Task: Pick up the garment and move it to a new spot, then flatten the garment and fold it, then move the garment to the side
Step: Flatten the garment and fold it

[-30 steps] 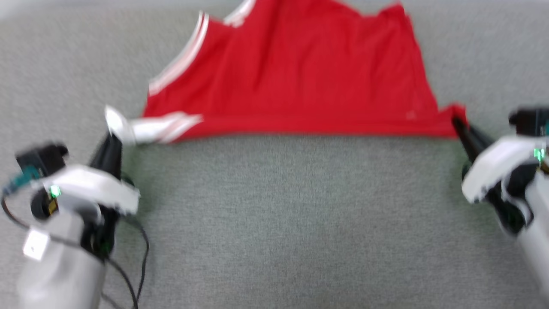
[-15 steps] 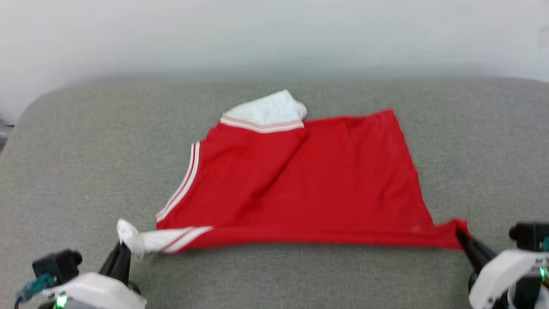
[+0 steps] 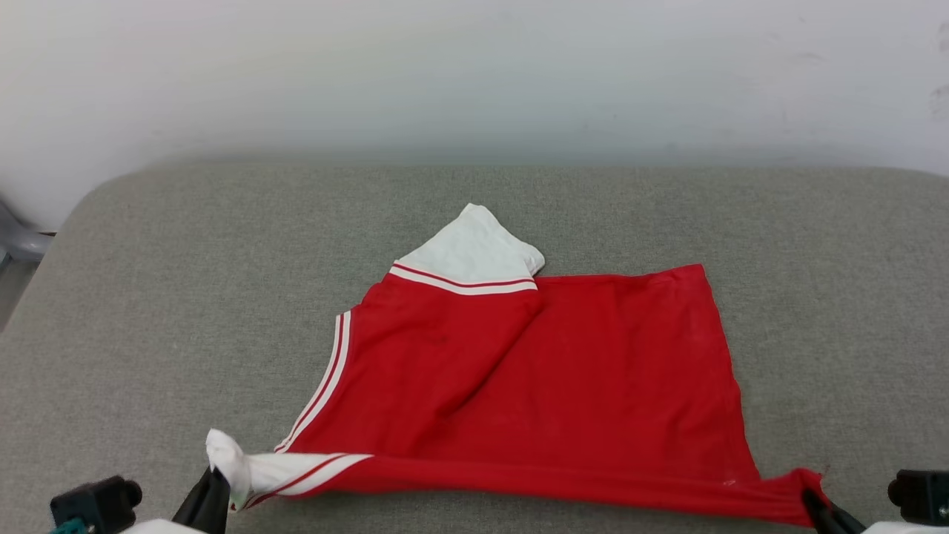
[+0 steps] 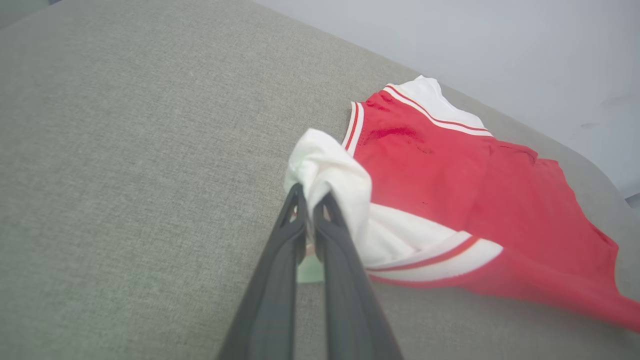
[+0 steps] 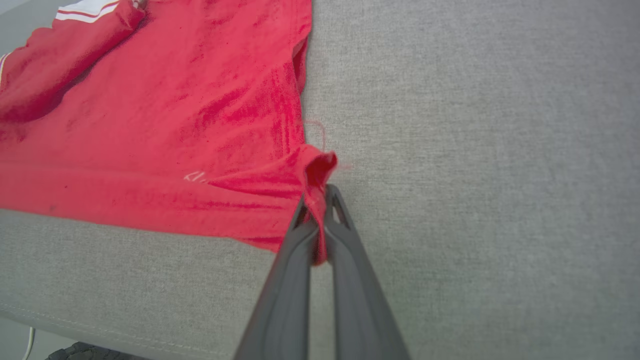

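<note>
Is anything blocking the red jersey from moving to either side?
Nothing visible does. The grey woven cushion lies bare around the red sleeveless jersey; the left hand and right hand pinch its near corners.

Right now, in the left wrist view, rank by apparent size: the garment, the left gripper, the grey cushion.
1. grey cushion
2. garment
3. left gripper, shut on the garment's white corner. It is nearest the camera, so it looks bigger than it really is.
</note>
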You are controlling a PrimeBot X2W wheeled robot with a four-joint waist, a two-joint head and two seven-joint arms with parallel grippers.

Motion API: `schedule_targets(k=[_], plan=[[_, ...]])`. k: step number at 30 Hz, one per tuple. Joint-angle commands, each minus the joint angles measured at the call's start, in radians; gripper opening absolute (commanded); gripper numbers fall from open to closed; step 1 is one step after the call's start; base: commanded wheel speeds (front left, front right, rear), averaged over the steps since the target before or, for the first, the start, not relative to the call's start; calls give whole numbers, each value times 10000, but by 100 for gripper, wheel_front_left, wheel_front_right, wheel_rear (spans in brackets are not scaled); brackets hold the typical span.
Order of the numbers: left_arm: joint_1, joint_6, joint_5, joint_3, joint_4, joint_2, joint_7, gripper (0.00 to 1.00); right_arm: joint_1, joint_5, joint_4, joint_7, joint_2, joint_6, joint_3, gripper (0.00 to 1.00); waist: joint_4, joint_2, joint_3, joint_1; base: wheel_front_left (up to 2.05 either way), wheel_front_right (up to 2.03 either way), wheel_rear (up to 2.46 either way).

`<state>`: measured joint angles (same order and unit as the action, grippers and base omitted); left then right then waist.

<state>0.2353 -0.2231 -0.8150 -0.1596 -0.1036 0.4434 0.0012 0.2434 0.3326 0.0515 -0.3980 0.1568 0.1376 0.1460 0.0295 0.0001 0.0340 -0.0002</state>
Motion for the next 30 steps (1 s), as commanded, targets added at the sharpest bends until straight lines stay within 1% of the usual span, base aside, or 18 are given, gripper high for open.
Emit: schedule_targets(k=[1, 2, 5, 8, 12, 17, 24, 28, 30], plan=[[-549, -11, 111, 25, -14, 165, 30, 0, -243, -135, 229, -167, -21, -117, 144, 0, -46, -1, 174, 2, 0, 0, 0], [-549, -11, 111, 25, -14, 165, 30, 0, -243, -135, 229, -167, -21, -117, 144, 0, -46, -1, 174, 2, 0, 0, 0], [-1261, 84, 294, -195, 193, 120, 89, 0, -773, -342, 319, -380, 79, -91, -70, 0, -148, -1, 469, 2, 0, 0, 0], [-2182, 316, 417, -402, 455, 44, 101, 0, -1521, -470, 176, -472, 279, -82, -348, 0, -218, -1, 909, 2, 0, 0, 0], [-3251, 642, 579, -713, 1065, -94, 90, 0, -2583, -478, -268, -443, 572, -79, -858, 0, -287, -1, 1529, 2, 0, 0, 0], [-4175, 1029, 547, -1047, 2111, -358, 150, 0, -3732, -362, -1104, -224, 877, -79, -1514, 0, -333, -1, 2227, 2, 0, 0, 0], [-4549, 1357, 349, -1329, 3225, -628, 295, 0, -4494, -120, -2513, 72, 1140, -77, -2423, 0, -262, -1, 2560, 2, 0, 0, 0], [-4430, 1461, 163, -1401, 3598, -728, 411, 0, -4644, 69, -3266, 294, 1218, -79, -2625, 0, -191, -1, 2564, 2, 0, 0, 0], [-4442, 1592, 125, -1487, 3830, -782, 434, 0, -4646, 146, -3621, 424, 1248, -79, -2674, 0, -144, -1, 2508, 2, 0, 0, 0]])
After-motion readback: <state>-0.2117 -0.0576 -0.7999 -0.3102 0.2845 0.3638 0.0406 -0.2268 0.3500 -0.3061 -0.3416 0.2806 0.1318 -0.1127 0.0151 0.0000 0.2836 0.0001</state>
